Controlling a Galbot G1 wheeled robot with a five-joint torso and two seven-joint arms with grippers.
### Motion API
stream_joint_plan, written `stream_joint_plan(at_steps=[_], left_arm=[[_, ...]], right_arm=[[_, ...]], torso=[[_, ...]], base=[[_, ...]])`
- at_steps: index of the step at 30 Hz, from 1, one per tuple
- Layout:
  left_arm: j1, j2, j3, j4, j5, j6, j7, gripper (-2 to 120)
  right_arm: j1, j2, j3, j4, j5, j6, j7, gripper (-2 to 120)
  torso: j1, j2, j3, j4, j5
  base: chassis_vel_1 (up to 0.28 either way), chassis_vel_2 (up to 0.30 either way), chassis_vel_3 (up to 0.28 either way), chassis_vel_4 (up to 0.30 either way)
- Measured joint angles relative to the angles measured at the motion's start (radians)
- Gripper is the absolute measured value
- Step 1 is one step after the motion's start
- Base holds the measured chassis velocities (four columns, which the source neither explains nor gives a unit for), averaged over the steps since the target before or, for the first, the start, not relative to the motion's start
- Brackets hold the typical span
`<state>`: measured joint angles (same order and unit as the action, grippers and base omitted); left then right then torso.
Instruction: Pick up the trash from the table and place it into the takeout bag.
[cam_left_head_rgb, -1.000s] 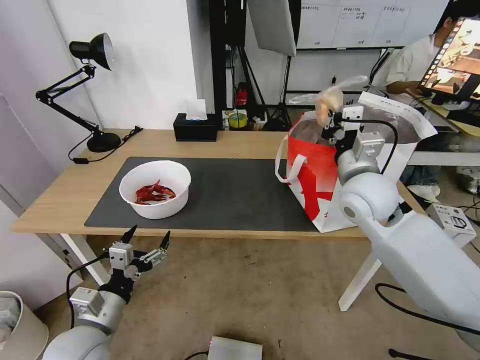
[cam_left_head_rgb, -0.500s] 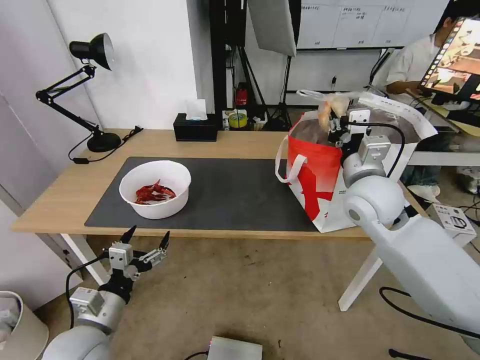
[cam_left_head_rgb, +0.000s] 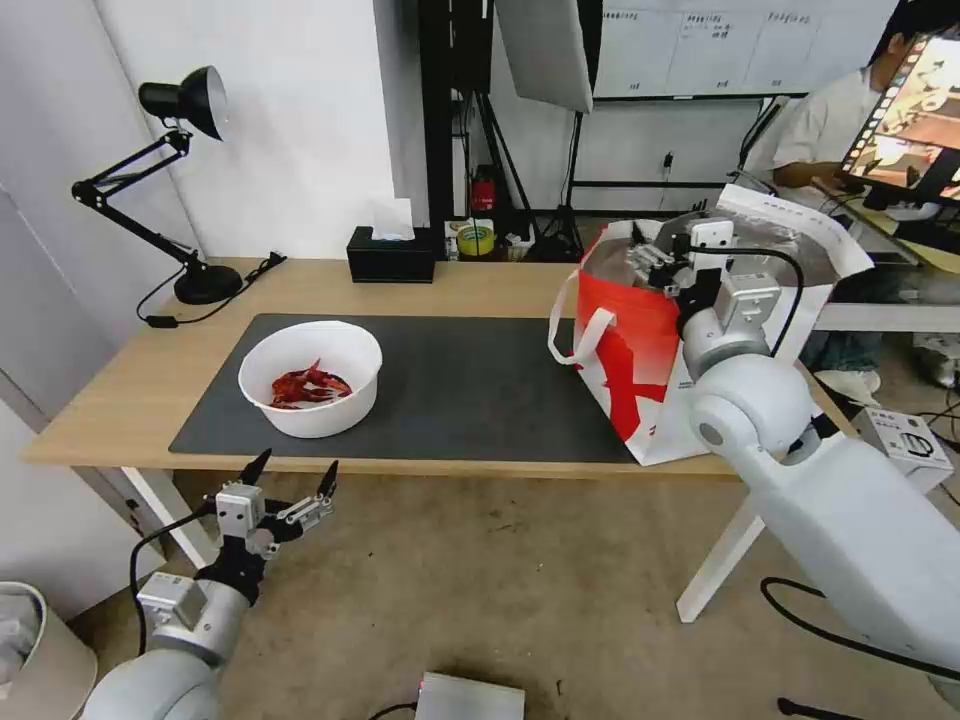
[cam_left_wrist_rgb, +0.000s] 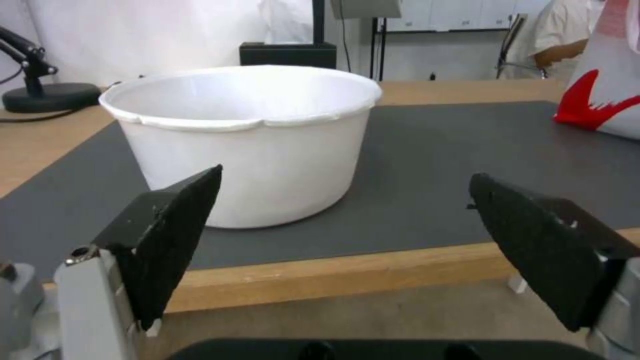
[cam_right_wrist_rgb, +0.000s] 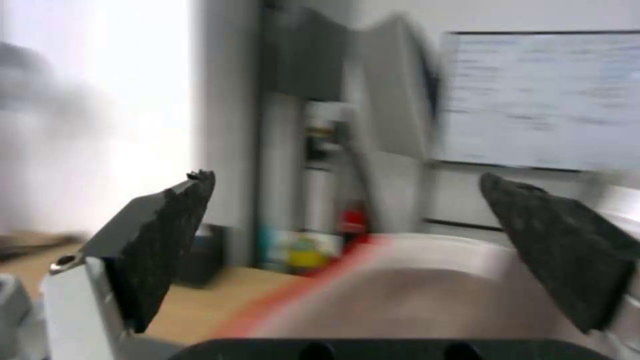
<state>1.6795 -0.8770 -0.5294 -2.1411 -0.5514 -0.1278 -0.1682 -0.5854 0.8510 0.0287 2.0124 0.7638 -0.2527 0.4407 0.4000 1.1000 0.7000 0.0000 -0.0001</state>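
Right gripper (cam_left_head_rgb: 650, 262) held over the open mouth of the takeout bag (cam_left_head_rgb: 625, 350), jaws spread, nothing between them. The right wrist view confirms it: both dark fingers (cam_right_wrist_rgb: 167, 235) wide apart, the bag's red rim and silver lining (cam_right_wrist_rgb: 427, 295) below them, blurred.

Takeout bag stands upright at the right end of the surface (cam_left_head_rgb: 120, 390), partly on the dark grey mat (cam_left_head_rgb: 470, 390), red panel with white below it facing the robot, white loop handle (cam_left_head_rgb: 585, 335) hanging at its near left side.

White bowl (cam_left_head_rgb: 312, 377) sits on the left part of the mat, well apart from the bag, red crayfish shells (cam_left_head_rgb: 305, 385) inside. In the left wrist view the bowl (cam_left_wrist_rgb: 253, 140) is upright, just behind the surface's front edge.

Left gripper (cam_left_head_rgb: 292, 475) is held in front of the surface edge, near the bowl, jaws spread and empty.

Black tissue box (cam_left_head_rgb: 392, 255) and desk lamp (cam_left_head_rgb: 185, 180) at the back of the surface.
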Motion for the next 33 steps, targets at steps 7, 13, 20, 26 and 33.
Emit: stream_joint_plan(at_steps=[7,13,20,26,33], left_arm=[[0.001,-0.002,-0.009,-0.006,-0.001,-0.002,0.000,100],[0.003,-0.002,-0.012,-0.011,-0.001,-0.003,0.000,100],[0.006,-0.017,-0.016,-0.015,0.005,-0.012,0.002,100],[0.007,-0.024,-0.016,-0.022,0.007,-0.013,0.003,100],[0.015,-0.032,-0.019,-0.023,0.012,-0.014,0.004,100]], right_arm=[[-0.017,-0.042,-0.099,0.063,0.068,0.044,-0.242,100],[-0.097,-0.087,-0.136,0.106,0.066,0.001,-0.300,100],[-0.235,-0.125,-0.161,0.154,0.001,0.006,-0.192,100],[-0.385,-0.127,-0.142,0.176,-0.104,0.070,-0.132,100],[-0.596,-0.097,-0.093,0.167,-0.223,0.184,-0.089,100]], torso=[[0.000,0.000,0.000,0.0001,0.0000],[0.000,0.000,0.000,0.0000,0.0001],[0.000,0.000,0.000,-0.0001,0.0002],[0.000,0.000,0.000,-0.0001,0.0001],[0.000,0.000,0.000,-0.0002,0.0001]], base=[[0.000,0.000,0.000,0.000],[0.000,0.000,0.000,0.000],[0.000,0.000,0.000,0.000],[0.000,0.000,0.000,0.000],[0.000,0.000,0.000,0.000]])
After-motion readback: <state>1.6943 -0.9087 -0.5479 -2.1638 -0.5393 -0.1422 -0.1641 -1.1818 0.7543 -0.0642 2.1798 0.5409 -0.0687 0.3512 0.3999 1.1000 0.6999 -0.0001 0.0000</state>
